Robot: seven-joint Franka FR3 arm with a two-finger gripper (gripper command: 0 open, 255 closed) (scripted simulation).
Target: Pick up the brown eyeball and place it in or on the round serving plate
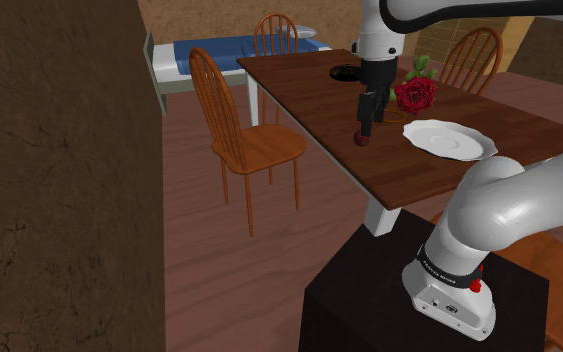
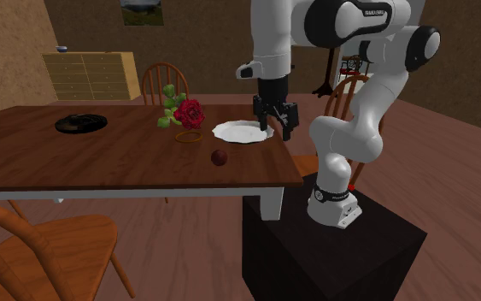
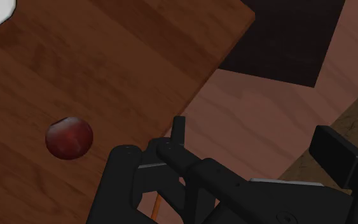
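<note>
While the reddish-brown eyeball [image 2: 219,157] rests untouched on the table [image 2: 102,162], the gripper [image 2: 277,124] hovers nearby, wide open and empty, and must centre over it and descend.

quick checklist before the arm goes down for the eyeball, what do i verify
1. Gripper open: ok, the fingers stand apart with nothing between them.
2. Gripper lined up over the reddish-brown eyeball: not ok, the ball lies off to one side of the fingers.
3. Eyeball free on the table: ok, nothing touches it.
4. White round plate bare: ok.
5. Rose apart from eyeball and plate: ok.
6. Eyeball will stay put when touched: cannot tell, it is round.
</note>
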